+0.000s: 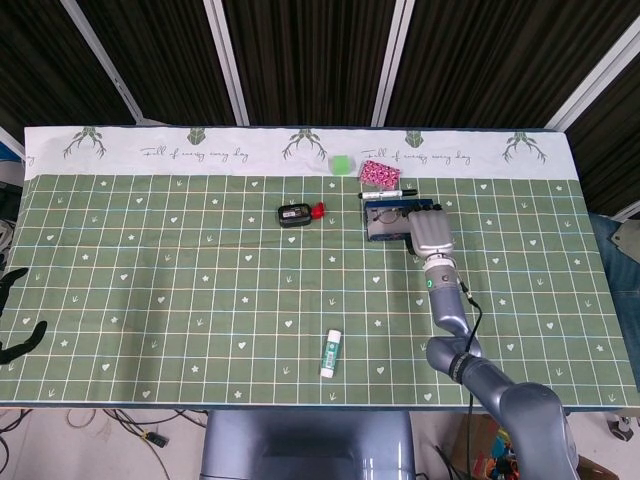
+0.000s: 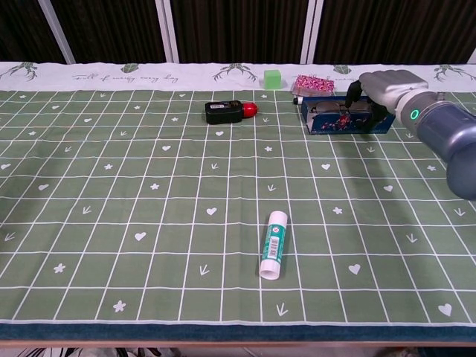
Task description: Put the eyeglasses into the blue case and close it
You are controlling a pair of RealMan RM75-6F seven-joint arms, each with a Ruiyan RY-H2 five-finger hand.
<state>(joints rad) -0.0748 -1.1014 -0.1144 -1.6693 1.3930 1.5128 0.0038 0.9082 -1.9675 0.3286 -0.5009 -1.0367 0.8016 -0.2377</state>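
The blue case (image 2: 346, 119) lies at the far right of the table, near the pink pouch (image 2: 311, 83), with the eyeglasses (image 2: 336, 116) inside. The right hand (image 2: 379, 88) curls its fingers over the lid, folding it down. Closing is under way; next, press it fully shut.

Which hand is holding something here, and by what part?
The right hand grips the blue case at its right end, fingers curled over the lid's edge. The left hand holds nothing visible.
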